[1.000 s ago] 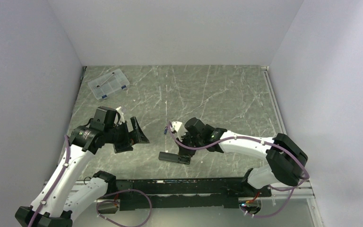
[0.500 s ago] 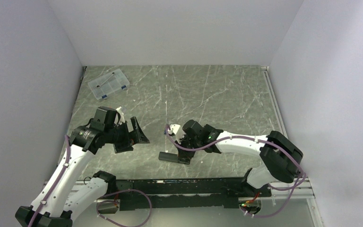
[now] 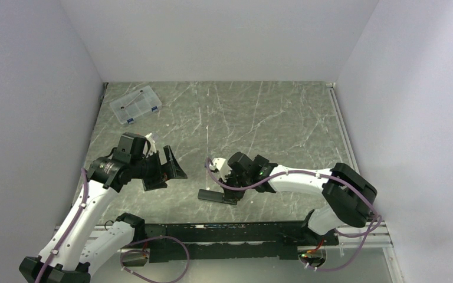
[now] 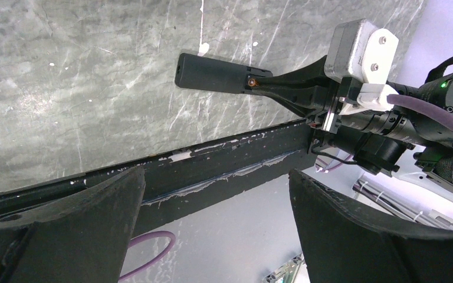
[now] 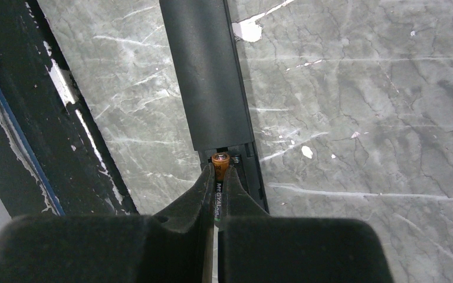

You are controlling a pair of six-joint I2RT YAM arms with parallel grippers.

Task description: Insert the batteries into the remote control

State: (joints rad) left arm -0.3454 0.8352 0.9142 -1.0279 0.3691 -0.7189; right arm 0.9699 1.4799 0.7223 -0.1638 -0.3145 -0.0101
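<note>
One battery (image 5: pixel 219 168), dark with a copper end, pinched lengthwise in the right gripper (image 5: pixel 218 184), jaws closed tight on it. Copper end aimed into the open bay at the near end of the remote control (image 5: pixel 209 76), right at the small spring contact; touching or just short, not to be told. Remote control flat on the marbled table (image 3: pixel 283 118), close to the front edge, just beyond the black rail (image 4: pixel 212 171), between the two arms. Left gripper (image 4: pixel 215 221) off to one side, spread wide, holding nothing, well apart from the remote. Second battery on the table beyond the remote, partly hidden by the right gripper. Clear compartment box (image 3: pixel 135 105) at the far left corner, well apart from everything else. Step in hand, by judgement: seating of this cell in the bay. Next move, by judgement: cell laid down in line with the bay, pressed against the spring, released only once settled. Risk: unbraced remote sliding under the push.
</note>
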